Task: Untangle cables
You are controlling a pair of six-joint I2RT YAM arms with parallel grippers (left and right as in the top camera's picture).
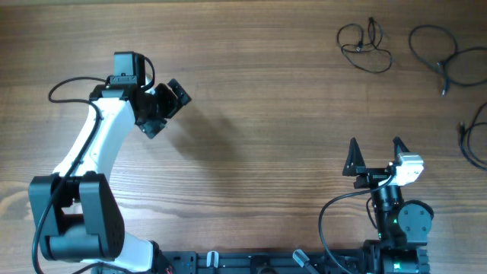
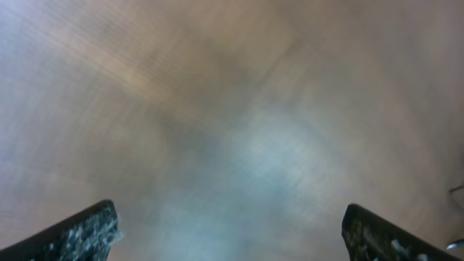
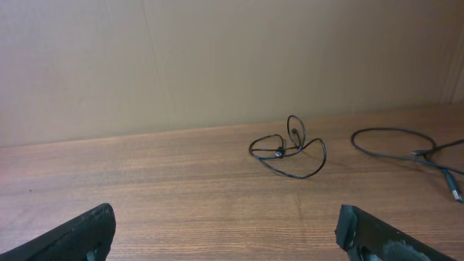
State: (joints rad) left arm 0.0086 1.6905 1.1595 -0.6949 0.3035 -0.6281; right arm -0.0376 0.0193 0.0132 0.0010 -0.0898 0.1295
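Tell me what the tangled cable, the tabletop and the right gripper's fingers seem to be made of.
The tangled cable: thin black cord, probably plastic or rubber sheathing, matte; it lies in soft loops. The tabletop: wood or wood-look laminate, low sheen; brown grain streaks run across it. The fingers of the right gripper: black, perhaps plastic; rough speckled faces, hard to tell.

Black cables (image 1: 365,47) — brown wood-grain table (image 1: 259,114) — white-and-black arms.

A wood-grain table (image 1: 251,99) meets a plain beige wall (image 3: 217,58) under even light
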